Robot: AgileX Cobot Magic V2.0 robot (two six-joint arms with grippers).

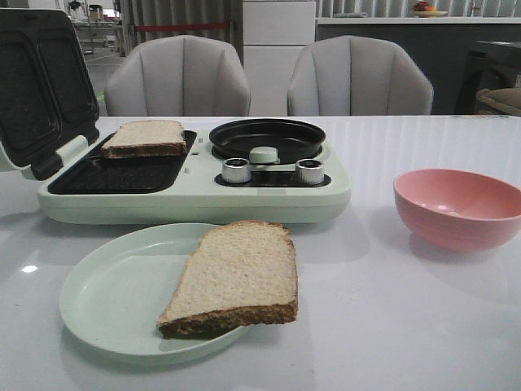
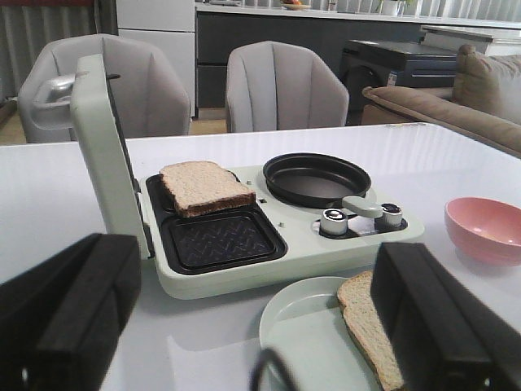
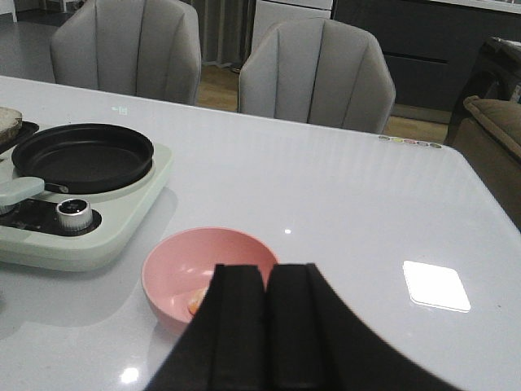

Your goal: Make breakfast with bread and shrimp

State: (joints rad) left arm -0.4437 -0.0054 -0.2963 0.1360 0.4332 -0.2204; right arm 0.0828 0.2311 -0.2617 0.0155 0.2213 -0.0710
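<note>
One bread slice (image 1: 236, 277) lies on a pale green plate (image 1: 114, 293) at the table's front. A second slice (image 1: 145, 137) lies on the far sandwich tray of the breakfast maker (image 1: 195, 199). In the left wrist view my left gripper (image 2: 260, 326) is open and empty, above the plate (image 2: 301, 326); one finger (image 2: 440, 318) hides part of the plate's slice (image 2: 362, 318). The tray slice (image 2: 203, 186) shows beyond. My right gripper (image 3: 269, 277) is shut and empty over the pink bowl (image 3: 183, 265). An orange bit of shrimp (image 3: 196, 300) shows in the bowl, partly hidden by a finger.
The maker's lid (image 1: 41, 81) stands open at the far left. A black round pan (image 1: 267, 137) and two knobs sit on the maker's right half. The pink bowl (image 1: 456, 208) is at the right. Two grey chairs stand behind the table. Neither gripper shows in the front view.
</note>
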